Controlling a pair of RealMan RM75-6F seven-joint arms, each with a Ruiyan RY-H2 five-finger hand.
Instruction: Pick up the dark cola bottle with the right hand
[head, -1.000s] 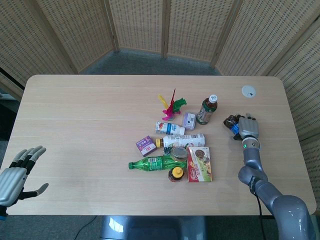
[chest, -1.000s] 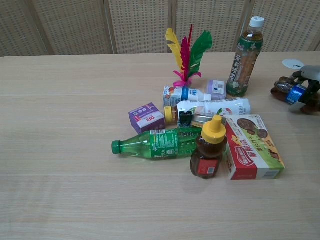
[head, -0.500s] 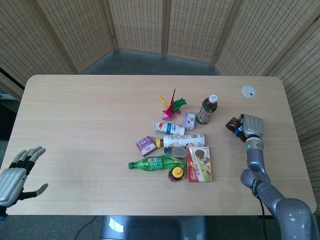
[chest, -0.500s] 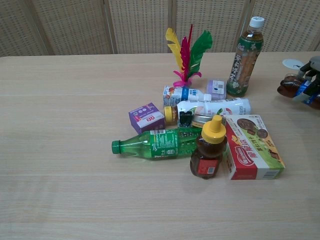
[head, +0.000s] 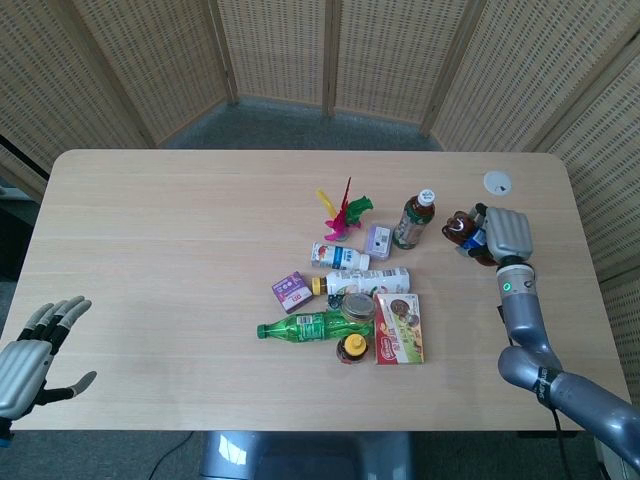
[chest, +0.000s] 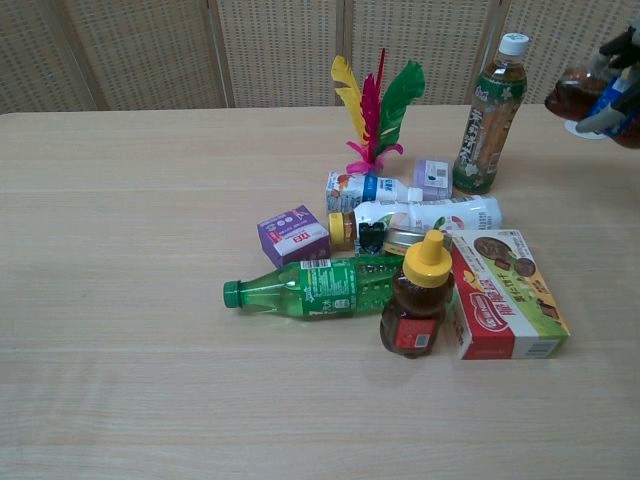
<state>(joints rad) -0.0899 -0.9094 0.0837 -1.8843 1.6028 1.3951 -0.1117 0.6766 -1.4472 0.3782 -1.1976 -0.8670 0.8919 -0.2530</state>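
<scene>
The dark cola bottle (head: 464, 231) (chest: 580, 93), brown with a blue label, lies sideways in my right hand (head: 503, 235) (chest: 617, 88), which grips it well above the table at the right side. In the chest view the hand shows only at the right edge, fingers wrapped over the label. My left hand (head: 30, 356) hovers at the table's near left corner with its fingers apart and nothing in it.
A green tea bottle (head: 413, 220) stands upright just left of the held cola. Nearer lie a feather shuttlecock (head: 342, 212), milk bottles (head: 366, 281), purple boxes (head: 291, 291), a green soda bottle (head: 314, 327), a honey bottle (head: 351, 349) and a biscuit box (head: 399, 327). A white disc (head: 497, 182) lies far right.
My right hand has lifted the cola bottle off the table and carried it upward and slightly away. The left hand has stayed where it was.
</scene>
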